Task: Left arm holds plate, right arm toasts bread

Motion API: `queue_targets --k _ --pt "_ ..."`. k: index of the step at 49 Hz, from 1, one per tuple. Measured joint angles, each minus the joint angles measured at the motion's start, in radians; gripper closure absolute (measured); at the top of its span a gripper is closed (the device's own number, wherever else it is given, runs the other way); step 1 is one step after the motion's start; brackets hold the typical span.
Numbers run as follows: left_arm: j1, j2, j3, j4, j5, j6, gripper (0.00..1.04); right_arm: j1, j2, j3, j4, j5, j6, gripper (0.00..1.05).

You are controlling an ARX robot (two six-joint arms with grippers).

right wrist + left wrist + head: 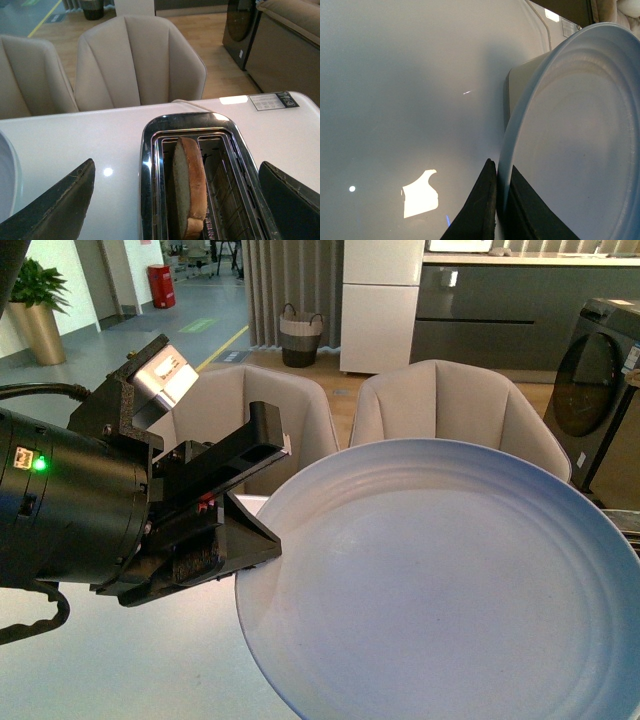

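The pale blue-grey plate [440, 580] fills the lower right of the front view, held up off the white table. My left gripper [262, 530] is shut on its left rim; in the left wrist view the two black fingers pinch the plate [570, 145] edge at the left gripper [501, 200]. In the right wrist view the bread [190, 182] stands on edge in the left slot of a chrome toaster [150, 150]. My right gripper [182, 200] hangs open above it, one finger on each side of the toaster, touching nothing.
Two beige chairs [455, 405] stand behind the white table [120, 660]. The toaster's second slot [227, 190] holds nothing. A label sticker [272, 101] lies on the table behind the toaster. The plate's rim [7, 175] shows at the edge of the right wrist view.
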Motion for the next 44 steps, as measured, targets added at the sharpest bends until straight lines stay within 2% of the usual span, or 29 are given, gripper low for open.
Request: queue_targets --k 8,11,13,15,22,29,32,34,36,44 --pt "0.000 0.000 0.000 0.000 0.000 0.000 1.02 -0.001 -0.001 -0.011 0.023 -0.014 0.003 0.10" --pt "0.000 0.000 0.000 0.000 0.000 0.000 1.02 -0.040 -0.017 -0.083 0.209 -0.178 -0.061 0.22" --pt "0.000 0.000 0.000 0.000 0.001 0.000 1.02 -0.064 -0.041 -0.120 0.280 -0.243 -0.095 0.30" --pt "0.000 0.000 0.000 0.000 0.000 0.000 1.02 -0.087 -0.072 -0.138 0.288 -0.276 -0.114 0.39" --pt "0.000 0.000 0.000 0.000 0.001 0.000 1.02 -0.144 -0.153 -0.181 0.250 -0.329 -0.135 0.67" --pt "0.000 0.000 0.000 0.000 0.000 0.000 1.02 -0.177 -0.214 -0.200 0.211 -0.362 -0.143 0.89" --pt "0.000 0.000 0.000 0.000 0.000 0.000 1.02 -0.200 -0.254 -0.211 0.185 -0.388 -0.145 1.03" --pt "0.000 0.000 0.000 0.000 0.000 0.000 1.02 -0.249 -0.280 -0.218 0.163 -0.460 -0.149 1.03" --pt "0.000 0.000 0.000 0.000 0.001 0.000 1.02 -0.280 -0.298 -0.223 0.151 -0.477 -0.149 1.03" --pt "0.000 0.000 0.000 0.000 0.004 0.000 1.02 -0.304 -0.357 -0.248 0.141 -0.485 -0.149 1.03"
